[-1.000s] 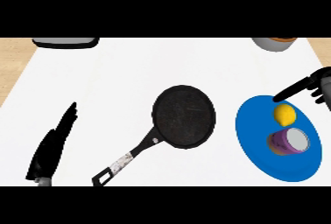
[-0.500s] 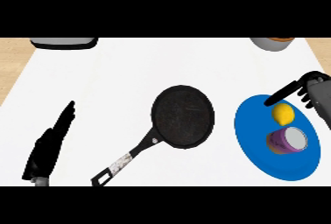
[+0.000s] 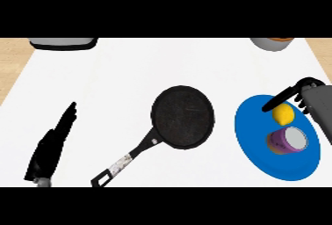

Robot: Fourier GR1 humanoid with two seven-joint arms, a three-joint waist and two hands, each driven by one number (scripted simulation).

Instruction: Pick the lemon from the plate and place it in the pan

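Lemon on the plate just below the right robot hand, fingers open, empty

Single head view; looks steeply down on counter (left forearm enters below, right one from the right)

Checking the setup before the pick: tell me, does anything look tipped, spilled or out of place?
Nothing looks tipped: the purple cup stands upright on the blue plate, just below the lemon. Nothing looks spilled. The pan sits flat and empty.
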